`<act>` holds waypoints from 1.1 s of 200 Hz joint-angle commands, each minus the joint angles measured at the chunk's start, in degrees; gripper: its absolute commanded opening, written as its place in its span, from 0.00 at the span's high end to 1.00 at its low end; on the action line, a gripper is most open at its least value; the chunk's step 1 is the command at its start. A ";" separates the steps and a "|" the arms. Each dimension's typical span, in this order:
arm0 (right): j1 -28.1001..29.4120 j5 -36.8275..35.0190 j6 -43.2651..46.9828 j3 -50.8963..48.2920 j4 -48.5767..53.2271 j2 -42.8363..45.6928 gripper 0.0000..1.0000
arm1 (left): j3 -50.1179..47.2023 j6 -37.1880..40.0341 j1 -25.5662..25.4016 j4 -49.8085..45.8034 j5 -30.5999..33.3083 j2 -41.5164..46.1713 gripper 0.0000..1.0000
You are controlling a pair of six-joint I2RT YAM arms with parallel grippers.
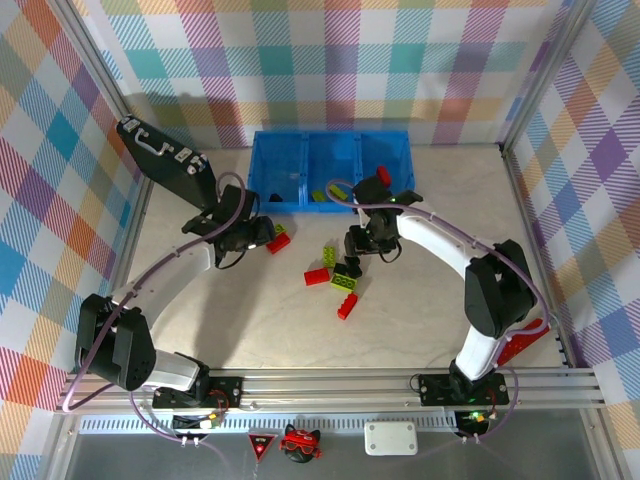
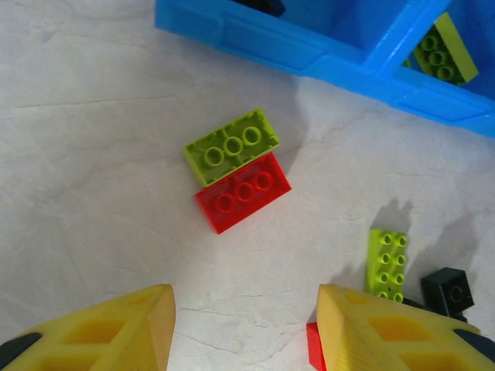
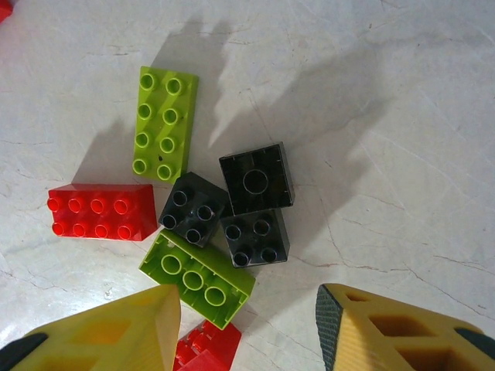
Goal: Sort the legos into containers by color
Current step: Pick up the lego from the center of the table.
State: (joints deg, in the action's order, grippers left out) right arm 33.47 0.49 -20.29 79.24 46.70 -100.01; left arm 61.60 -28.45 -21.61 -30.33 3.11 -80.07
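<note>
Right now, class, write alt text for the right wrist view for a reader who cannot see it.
Three black bricks sit bunched on a pale table, with two lime green bricks and a red brick beside them. The right gripper stands open at the bottom edge, its yellow fingers apart.

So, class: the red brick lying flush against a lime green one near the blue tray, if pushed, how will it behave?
The red brick looks like hard moulded plastic, so probably stiff and light. Flat faces suggest it slides on the smooth table rather than rolls. It touches the lime green brick, so a push that way would likely shift both.
</note>
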 commanded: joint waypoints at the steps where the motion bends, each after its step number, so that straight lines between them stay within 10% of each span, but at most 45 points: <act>1: 0.45 0.73 1.07 1.75 1.45 -1.55 0.48 | 1.51 1.17 1.19 -2.81 -2.10 0.62 0.49; 155: 5.35 0.84 -2.89 5.01 2.14 -6.57 0.48 | 0.86 -0.70 -1.04 -4.97 -4.50 -2.37 0.49; 220: 13.37 -4.01 -12.83 13.44 5.64 -13.03 0.31 | -1.68 -0.68 3.39 -4.80 -5.80 -0.05 0.49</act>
State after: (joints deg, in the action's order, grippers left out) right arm 44.75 -0.93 -27.97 88.66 48.99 -110.00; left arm 61.19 -29.12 -20.14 -33.52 -2.13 -82.39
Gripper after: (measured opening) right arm 0.663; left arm 0.509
